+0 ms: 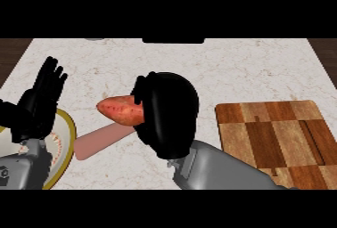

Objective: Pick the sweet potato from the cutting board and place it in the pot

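The orange-red sweet potato is held above the marble counter, left of the wooden cutting board. My right hand is shut on it, its curled fingers hiding the potato's right end. A plate shows at the lower left as a yellowish rim with a pale inside, partly hidden by my left arm. A pinkish handle sticks out from behind my right hand, below the potato. My left hand stands open at the left edge, fingers up, resting above the plate.
The cutting board lies bare at the right, on the white marble counter. A dark object sits at the counter's far edge. Dark wood shows beyond the counter's left and right ends.
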Controlling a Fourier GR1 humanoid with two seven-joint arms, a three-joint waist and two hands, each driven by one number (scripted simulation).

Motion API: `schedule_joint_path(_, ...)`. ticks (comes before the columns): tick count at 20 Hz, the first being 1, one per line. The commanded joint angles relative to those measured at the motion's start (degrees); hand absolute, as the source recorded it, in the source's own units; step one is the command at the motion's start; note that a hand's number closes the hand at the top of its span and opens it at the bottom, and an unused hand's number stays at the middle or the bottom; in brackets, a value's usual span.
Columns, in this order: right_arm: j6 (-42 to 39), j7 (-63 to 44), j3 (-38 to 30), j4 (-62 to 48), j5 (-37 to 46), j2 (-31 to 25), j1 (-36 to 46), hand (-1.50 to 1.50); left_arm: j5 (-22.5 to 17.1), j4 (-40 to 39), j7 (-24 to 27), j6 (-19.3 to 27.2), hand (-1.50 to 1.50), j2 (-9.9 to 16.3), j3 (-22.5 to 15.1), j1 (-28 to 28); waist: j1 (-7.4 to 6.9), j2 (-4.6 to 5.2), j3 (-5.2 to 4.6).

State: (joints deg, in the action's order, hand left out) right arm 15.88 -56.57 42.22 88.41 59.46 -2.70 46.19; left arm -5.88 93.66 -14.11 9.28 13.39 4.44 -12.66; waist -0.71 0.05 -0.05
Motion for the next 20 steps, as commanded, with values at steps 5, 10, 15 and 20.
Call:
schedule_joint_path(5, 5.29, 10.68, -5.48, -18.02, 2.04, 2.49, -0.29, 1.50, 0.36, -3.04, 0.57, -0.64, 0.00, -0.07, 1.01, -2.36, 0.37, 0.14, 0.04)
schedule_joint_path(10, 10.47, 16.24, -11.16, -26.63, -9.53, 2.66, 0.87, 1.50, -2.30, -4.31, 3.71, -4.04, 0.00, 1.68, 3.70, -1.02, -0.57, 0.49, 0.03)
schedule_joint_path(15, 11.01, 25.25, -11.86, -33.08, -23.53, 2.68, 1.14, -1.50, -0.67, -0.88, 0.63, -2.15, 0.00, 0.14, 1.32, -1.76, -1.72, 0.70, 0.09)
schedule_joint_path(20, 12.93, 37.88, -15.88, -29.78, -35.94, 2.69, -1.09, -1.50, 0.20, 1.17, 0.30, -1.67, 0.00, -0.47, 0.42, -0.15, -1.57, 0.53, 0.17)
